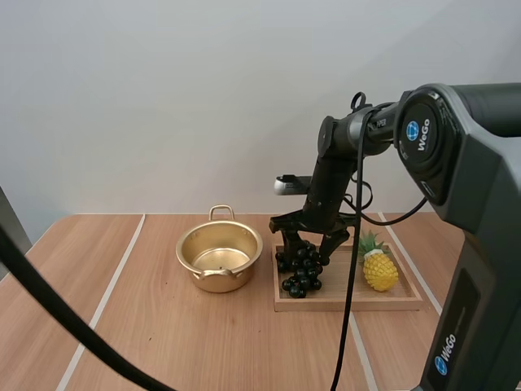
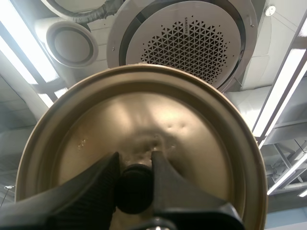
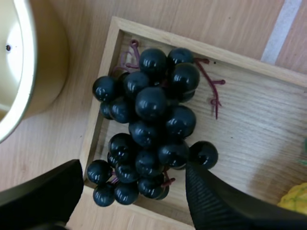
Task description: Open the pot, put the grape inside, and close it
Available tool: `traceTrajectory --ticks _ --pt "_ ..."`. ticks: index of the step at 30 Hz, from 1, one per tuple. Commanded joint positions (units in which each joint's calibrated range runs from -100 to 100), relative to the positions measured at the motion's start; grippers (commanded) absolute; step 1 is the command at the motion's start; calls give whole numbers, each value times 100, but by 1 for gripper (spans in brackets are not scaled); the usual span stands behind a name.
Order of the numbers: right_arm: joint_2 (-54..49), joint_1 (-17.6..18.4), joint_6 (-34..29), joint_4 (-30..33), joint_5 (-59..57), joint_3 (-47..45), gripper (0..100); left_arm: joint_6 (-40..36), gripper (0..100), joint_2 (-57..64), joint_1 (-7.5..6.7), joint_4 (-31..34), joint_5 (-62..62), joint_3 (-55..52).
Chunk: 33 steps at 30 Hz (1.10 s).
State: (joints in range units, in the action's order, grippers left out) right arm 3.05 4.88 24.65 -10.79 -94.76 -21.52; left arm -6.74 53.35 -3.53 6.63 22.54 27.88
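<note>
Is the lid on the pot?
No, the pot stands open and empty on the table, and the left jaws pinch the lid by its knob.

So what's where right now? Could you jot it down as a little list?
pot: open, empty, on the table, beside the tray
lid: held up by its knob in the left gripper
grapes: lying on the tray, next to a toy pineapple
right gripper: open, straddling the grapes
grapes in pot: not yet
</note>
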Motion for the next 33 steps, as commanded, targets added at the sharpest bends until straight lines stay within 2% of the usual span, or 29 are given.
traceTrajectory --ticks 1,17,22,23,25,26,33 --pt "63 -14 -5 0 254 -29 100 -32 0 -60 2 46 17 28" --pt "899 -14 -5 130 513 -29 100 -32 0 -60 2 46 458 28" --pt "927 -14 275 130 453 -29 100 -32 0 -71 2 46 534 28" --pt "927 -14 343 130 421 -29 80 -32 0 -71 2 46 534 28" --pt "927 -14 321 130 297 -29 15 -32 0 -71 2 46 534 28" --pt "927 -14 287 119 210 -29 0 -32 0 -71 2 46 534 28" --pt "728 -14 263 -200 -373 19 0 -32 0 -71 2 46 534 28"
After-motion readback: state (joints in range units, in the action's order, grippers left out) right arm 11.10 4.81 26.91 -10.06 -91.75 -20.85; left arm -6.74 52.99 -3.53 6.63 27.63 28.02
